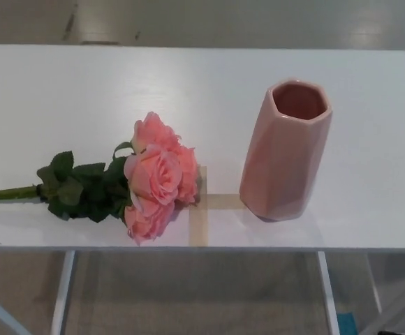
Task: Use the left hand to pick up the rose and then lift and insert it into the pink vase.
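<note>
1. Pink ceramic, faceted and glossy, the pink vase [285, 150] stands upright on the white table [63, 91], right of centre, its open mouth facing up and showing a darker pink inside
2. Lying on its side to the left of the vase is the rose [157, 174], a cluster of salmon-pink blooms with their heads pointing toward the vase and the near edge of the table
3. Dark green leaves [84, 187] bunch behind the blooms, and the green stem [10, 192] runs on to the left, reaching the picture's left border
4. Rose and vase are near each other but apart; a strip of bare tabletop separates the blooms from the vase's base
5. Beige tape [200, 222] forms a cross-like mark on the table between them; the blooms cover part of it, and the vase seems to sit at the end of its right arm, though the overlap is hard to judge from this angle
6. Neither robot hand shows anywhere in the head view, so how far the fingers are spread cannot be told, and nothing has hold of the rose
7. Below the table's front edge, white table legs [63, 293] and a grey floor [188, 293] are visible
</note>
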